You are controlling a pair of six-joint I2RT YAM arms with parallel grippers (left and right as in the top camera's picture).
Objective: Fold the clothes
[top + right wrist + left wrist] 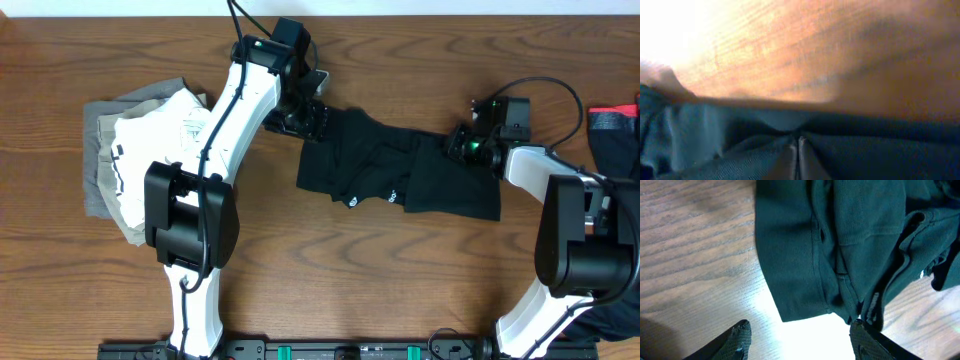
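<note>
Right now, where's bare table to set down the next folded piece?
Widest bare patch: front of the table, bordered by the shirt, left arm and right arm. A thinner strip runs behind the shirt. Crowded: the pile at left; more clothes at the right edge.

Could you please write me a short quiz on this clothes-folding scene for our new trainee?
1. True or false: the left end effector is clamped on the black shirt.
2. Which one pinches the shirt's edge? A. left end effector B. right end effector C. neither
3. Fill in: the pile of white and grey garments lies on the robot's ____ side of the shirt.
Key: 1 false, its jaws stand open over the shirt; 2 B; 3 left.
</note>
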